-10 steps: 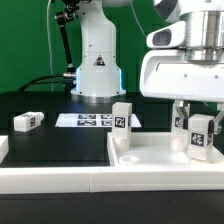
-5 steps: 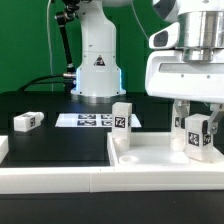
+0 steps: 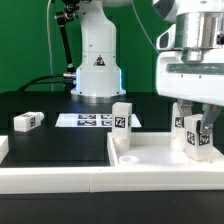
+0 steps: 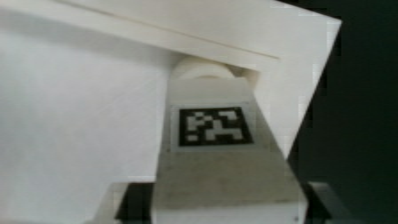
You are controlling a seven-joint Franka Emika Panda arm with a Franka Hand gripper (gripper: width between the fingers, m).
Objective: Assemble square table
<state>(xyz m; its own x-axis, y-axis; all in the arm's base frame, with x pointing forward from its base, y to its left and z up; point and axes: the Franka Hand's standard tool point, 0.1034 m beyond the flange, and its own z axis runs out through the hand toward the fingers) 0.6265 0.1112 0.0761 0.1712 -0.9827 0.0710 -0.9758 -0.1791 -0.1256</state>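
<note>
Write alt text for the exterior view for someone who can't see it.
The robot's jaws grip a white tagged leg upright over the white tabletop, at the exterior view's right. A second leg stands beside it, a third at the tabletop's other side; a fourth leg lies on the black table.

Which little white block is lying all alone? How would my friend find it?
Start at the big white tabletop in front. Go toward the exterior view's left, onto the black table. The leg block there lies flat alone; the other three blocks stand upright at the tabletop.
</note>
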